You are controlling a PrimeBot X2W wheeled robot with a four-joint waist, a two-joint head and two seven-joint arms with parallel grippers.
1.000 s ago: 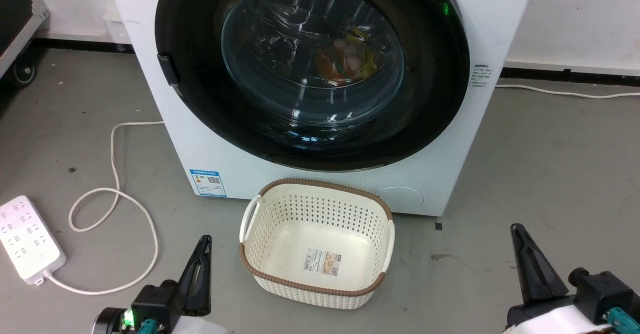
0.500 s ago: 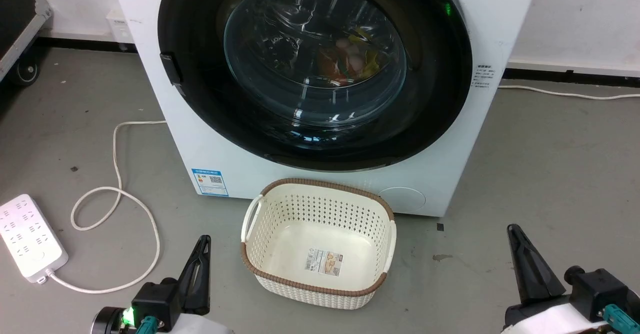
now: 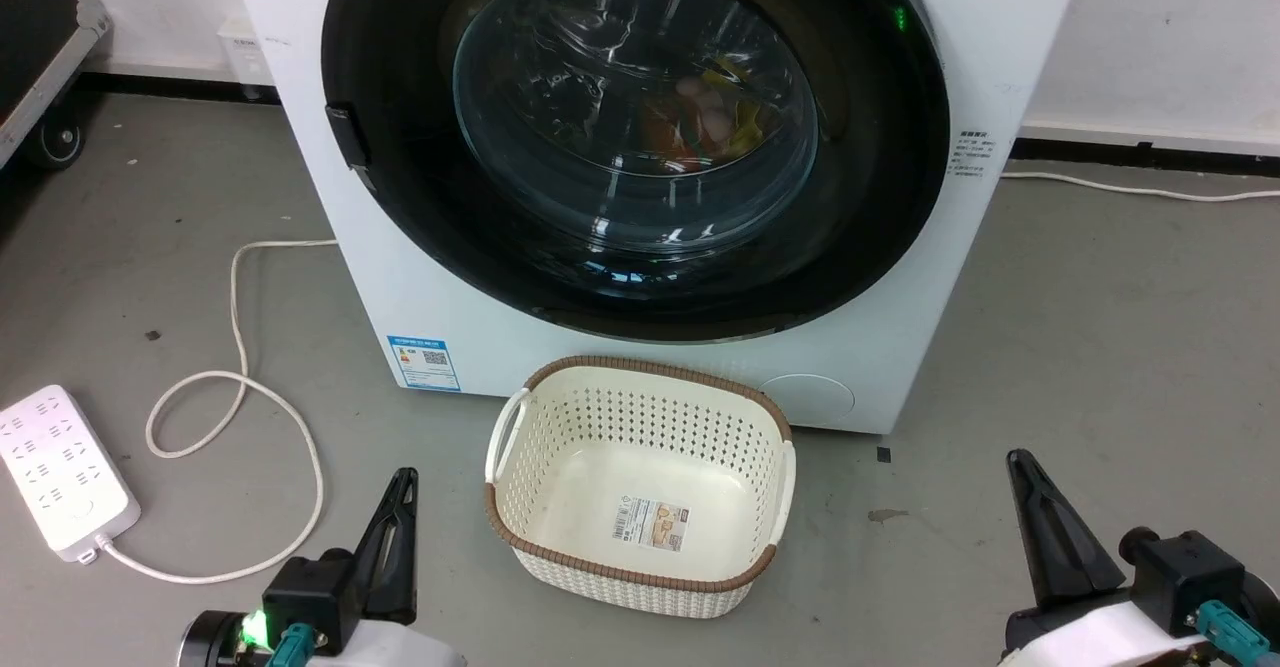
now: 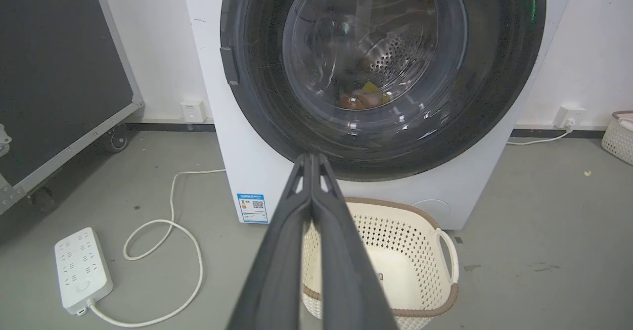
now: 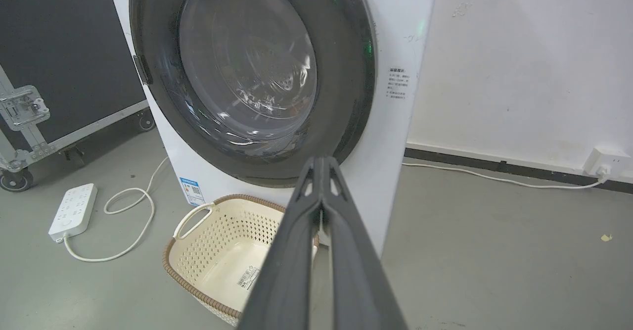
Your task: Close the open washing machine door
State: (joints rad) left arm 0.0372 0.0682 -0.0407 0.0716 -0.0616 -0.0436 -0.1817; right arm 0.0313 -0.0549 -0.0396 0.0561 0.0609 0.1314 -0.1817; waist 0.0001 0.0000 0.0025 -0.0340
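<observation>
Seemingly done: washing machine door (image 3: 635, 132) sat flush in the washing machine (image 3: 420, 297) front, just beyond the basket (image 3: 640, 363). Rigid, hinged, likely heavy. The glass bowl looked slick, so any push belonged on the black rim. Left tool (image 3: 403, 482) and right tool (image 3: 1020, 465) were both pinched closed, empty, near side.

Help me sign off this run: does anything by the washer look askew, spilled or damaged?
Nothing stands out. The washing machine door looks flush against the washing machine, the cream basket stands upright and empty before it, and the power strip with its looped cord lies flat on the floor.
</observation>
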